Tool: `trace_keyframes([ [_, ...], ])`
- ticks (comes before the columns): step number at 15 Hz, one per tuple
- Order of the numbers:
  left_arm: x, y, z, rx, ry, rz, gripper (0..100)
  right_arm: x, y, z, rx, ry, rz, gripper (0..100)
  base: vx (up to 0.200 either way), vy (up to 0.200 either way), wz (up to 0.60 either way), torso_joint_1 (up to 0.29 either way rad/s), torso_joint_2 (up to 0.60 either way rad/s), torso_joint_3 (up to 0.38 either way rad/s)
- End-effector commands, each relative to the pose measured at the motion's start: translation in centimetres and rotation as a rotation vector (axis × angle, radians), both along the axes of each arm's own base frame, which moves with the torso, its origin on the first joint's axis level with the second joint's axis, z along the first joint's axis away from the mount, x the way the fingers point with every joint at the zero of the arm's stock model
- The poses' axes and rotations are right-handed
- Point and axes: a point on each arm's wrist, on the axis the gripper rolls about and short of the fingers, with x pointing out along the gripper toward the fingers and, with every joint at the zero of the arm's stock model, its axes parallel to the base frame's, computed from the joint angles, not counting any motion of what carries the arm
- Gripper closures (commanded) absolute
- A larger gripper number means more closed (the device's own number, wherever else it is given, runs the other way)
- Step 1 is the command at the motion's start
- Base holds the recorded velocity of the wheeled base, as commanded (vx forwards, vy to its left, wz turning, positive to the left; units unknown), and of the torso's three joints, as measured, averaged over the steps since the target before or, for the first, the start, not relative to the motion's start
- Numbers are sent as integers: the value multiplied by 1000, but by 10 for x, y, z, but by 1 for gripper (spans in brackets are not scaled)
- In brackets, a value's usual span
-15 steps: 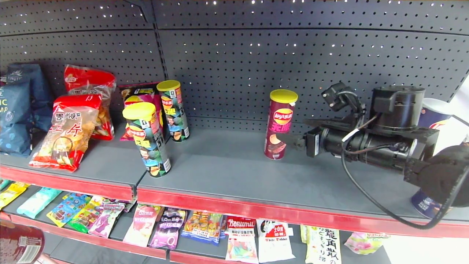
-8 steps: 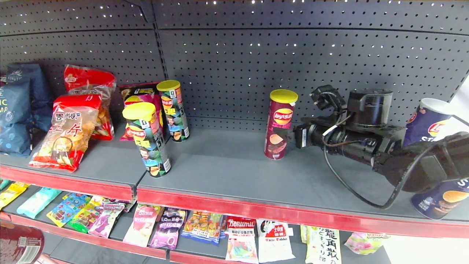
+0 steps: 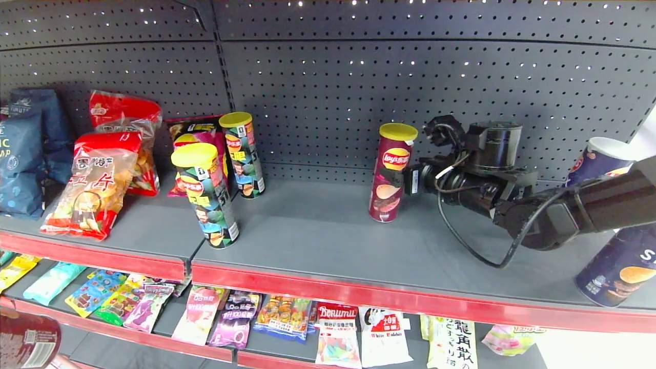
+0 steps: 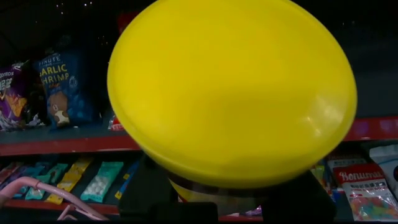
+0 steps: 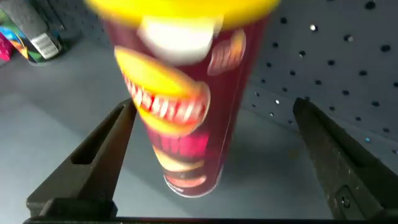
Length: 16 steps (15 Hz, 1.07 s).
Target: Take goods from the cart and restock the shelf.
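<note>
A maroon chip can (image 3: pixel 392 171) with a yellow lid stands mid-shelf, leaning slightly. My right gripper (image 3: pixel 395 180) is at its side, about halfway up. In the right wrist view the right gripper (image 5: pixel 214 109) is open, with one finger on each side of the maroon can (image 5: pixel 186 137) and gaps between the fingers (image 5: pixel 93 168) and the can. In the left wrist view a can's yellow lid (image 4: pixel 233 93) sits very close, held in my left gripper. A dark red can (image 3: pixel 28 343) shows at the head view's bottom left corner.
Two colourful yellow-lidded cans (image 3: pixel 207 195) (image 3: pixel 242 154) and snack bags (image 3: pixel 95 182) stand at the shelf's left. Blue cans (image 3: pixel 599 161) (image 3: pixel 617 266) are at the right. The pegboard wall (image 3: pixel 333 92) is close behind. Packets (image 3: pixel 287 318) lie on a lower shelf below the shelf's red front edge (image 3: pixel 359 294).
My right arm has moved left and deeper into the shelf until its open fingers straddle the maroon can. The can now leans a little.
</note>
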Motion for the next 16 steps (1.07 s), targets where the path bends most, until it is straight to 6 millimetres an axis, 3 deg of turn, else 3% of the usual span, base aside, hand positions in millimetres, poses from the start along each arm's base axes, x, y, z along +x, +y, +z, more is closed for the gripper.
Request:
trace_keyframes([
  [1,0,0,0,0,1,0,100,6,5,-1,4,-6,3,0,0,0,0,0,0,0],
  [10,-1,0,2,1,-7,0,100,4,25,0,18,-16,51,0,0,0,0,0,0,0],
  [16,0,0,1,0,-5,0,100,23,31,1,28,-50,39,0,0,0,0,0,0,0],
])
